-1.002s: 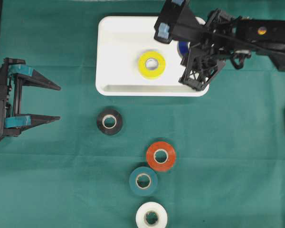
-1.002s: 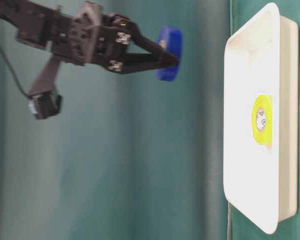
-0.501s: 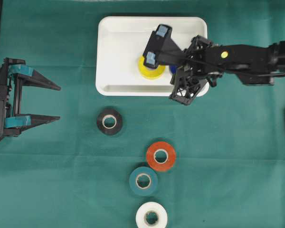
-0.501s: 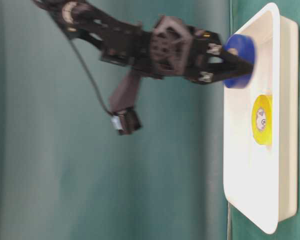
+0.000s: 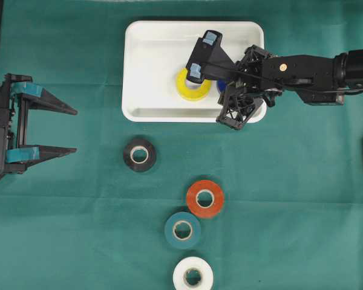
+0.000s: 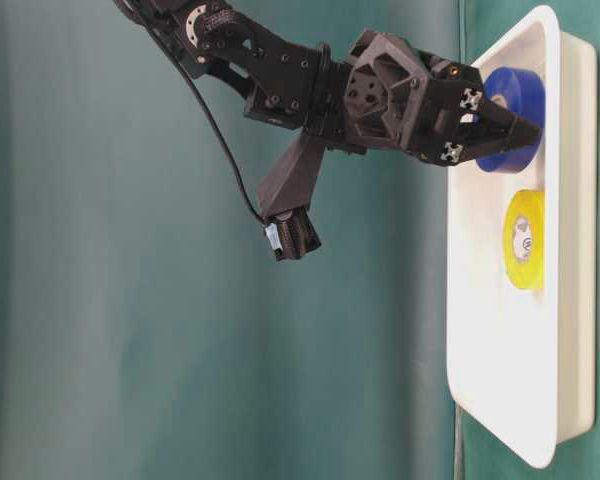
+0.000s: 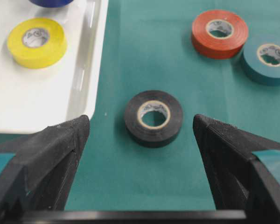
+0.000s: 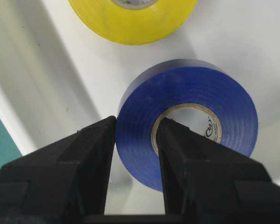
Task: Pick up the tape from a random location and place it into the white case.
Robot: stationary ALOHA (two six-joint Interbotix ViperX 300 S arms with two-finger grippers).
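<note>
Your right end effector is clenched on the blue tape, one finger outside the roll's wall and the other inside its core, and it holds the roll inside the white case, low over the case floor; you cannot tell if the roll touches the floor. Just beside the held roll, the yellow tape lies flat in the same case. Farther out, on the green surface, you see the black tape, the red tape, the teal tape and the white tape. Your left end effector is released, its fingers wide apart, and the black tape lies ahead between them, not touched.
</note>
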